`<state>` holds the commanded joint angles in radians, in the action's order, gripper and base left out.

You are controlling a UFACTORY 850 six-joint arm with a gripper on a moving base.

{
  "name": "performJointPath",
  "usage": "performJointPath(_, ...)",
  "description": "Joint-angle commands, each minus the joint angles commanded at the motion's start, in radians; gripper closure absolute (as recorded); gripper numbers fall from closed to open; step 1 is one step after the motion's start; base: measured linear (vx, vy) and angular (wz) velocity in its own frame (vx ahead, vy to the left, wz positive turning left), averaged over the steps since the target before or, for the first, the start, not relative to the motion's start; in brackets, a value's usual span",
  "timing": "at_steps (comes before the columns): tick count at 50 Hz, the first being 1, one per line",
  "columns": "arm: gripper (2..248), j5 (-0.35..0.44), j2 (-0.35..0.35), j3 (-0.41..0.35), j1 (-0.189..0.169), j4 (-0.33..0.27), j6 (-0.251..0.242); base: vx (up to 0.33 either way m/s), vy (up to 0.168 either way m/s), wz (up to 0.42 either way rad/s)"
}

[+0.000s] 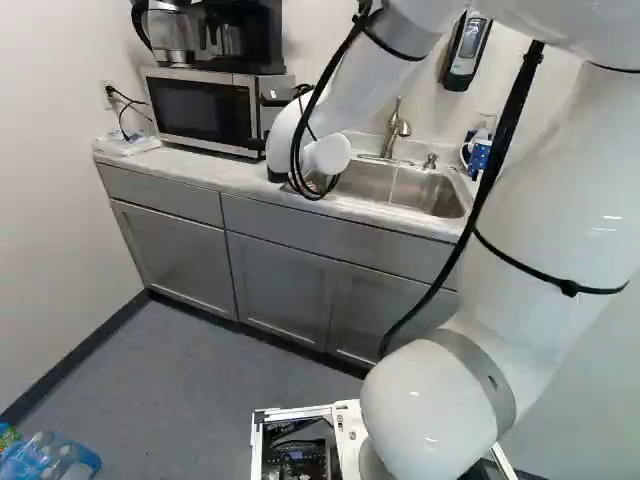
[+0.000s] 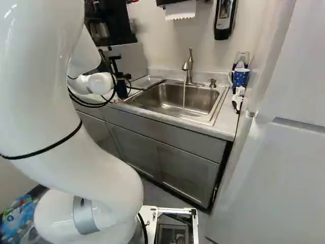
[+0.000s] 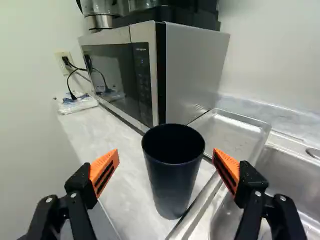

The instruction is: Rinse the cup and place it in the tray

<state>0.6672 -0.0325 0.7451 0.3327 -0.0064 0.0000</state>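
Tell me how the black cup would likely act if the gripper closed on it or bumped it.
The black cup would probably tip if bumped high, being tall and narrower at its base. Its smooth, tapering wall might slip a little between the pads. Knocked over, that round side would likely roll.

tray (image 3: 232,131) btwn microwave (image 3: 195,67) & sink (image 3: 286,172)

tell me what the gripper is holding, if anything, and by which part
Nothing is held. The gripper is open, and the cup stands on the counter, with a gap showing between it and each finger.
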Motion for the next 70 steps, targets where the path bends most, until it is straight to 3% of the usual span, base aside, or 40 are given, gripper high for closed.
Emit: performJointPath(70,3,0.283,-0.111,-0.043,-0.005,0.0,0.0,0.0,0.0,0.0)
